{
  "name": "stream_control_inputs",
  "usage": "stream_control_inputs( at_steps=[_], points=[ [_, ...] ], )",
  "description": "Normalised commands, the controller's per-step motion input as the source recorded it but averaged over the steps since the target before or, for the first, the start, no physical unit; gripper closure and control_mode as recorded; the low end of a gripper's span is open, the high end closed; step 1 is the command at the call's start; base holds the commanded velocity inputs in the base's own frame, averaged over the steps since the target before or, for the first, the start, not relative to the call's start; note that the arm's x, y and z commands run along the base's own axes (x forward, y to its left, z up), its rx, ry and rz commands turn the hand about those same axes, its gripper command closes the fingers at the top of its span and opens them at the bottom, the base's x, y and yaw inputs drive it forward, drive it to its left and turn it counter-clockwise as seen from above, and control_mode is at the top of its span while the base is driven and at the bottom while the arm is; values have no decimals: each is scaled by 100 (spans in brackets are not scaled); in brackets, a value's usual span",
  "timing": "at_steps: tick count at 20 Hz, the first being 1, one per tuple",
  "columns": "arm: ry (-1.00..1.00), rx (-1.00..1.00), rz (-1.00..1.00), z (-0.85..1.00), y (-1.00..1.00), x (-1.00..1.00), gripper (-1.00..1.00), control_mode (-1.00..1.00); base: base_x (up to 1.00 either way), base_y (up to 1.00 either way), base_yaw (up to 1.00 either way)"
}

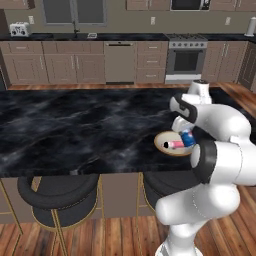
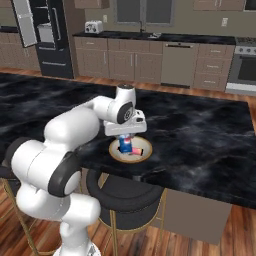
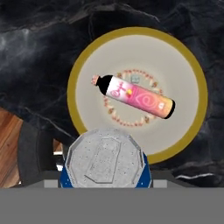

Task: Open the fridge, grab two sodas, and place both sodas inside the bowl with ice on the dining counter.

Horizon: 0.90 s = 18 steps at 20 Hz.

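Note:
My gripper (image 2: 125,138) hangs over the dining counter (image 1: 75,130), shut on the blue soda can (image 1: 188,138), which it holds upright at the near side of the cream bowl (image 1: 156,142). In the hand view the can's silver top (image 3: 105,159) sits close below the camera and my fingertips show on either side of it. The pink-labelled bottle (image 3: 135,96) lies on its side in the middle of the tan-rimmed bowl (image 3: 72,83). From the right base view the can (image 2: 125,145) stands beside the bottle (image 2: 136,151) within the bowl's rim (image 2: 145,156). The black fridge (image 2: 50,35) stands far back left, one door swung open.
Round black stools (image 1: 57,192) tuck under the island's near edge, one right below the bowl (image 2: 130,195). Brown cabinets, a dishwasher and a stove (image 1: 186,60) line the far wall. Wide bare marble (image 2: 200,130) spreads around the bowl.

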Motion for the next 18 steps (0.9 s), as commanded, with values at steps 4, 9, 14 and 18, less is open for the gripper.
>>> stream_control_inputs(
  at_steps=[4, 9, 14, 18],
  points=[
    [0, 0, 3, -17, -3, 28, 100, -100, 0, 0, 0],
    [0, 0, 3, -19, 0, 15, 100, -100, 0, 0, 0],
    [0, 0, 3, -19, 0, 13, 100, -100, 0, 0, 0],
    [0, 0, 3, -18, 0, 15, 100, -100, 0, 0, 0]
  ],
)
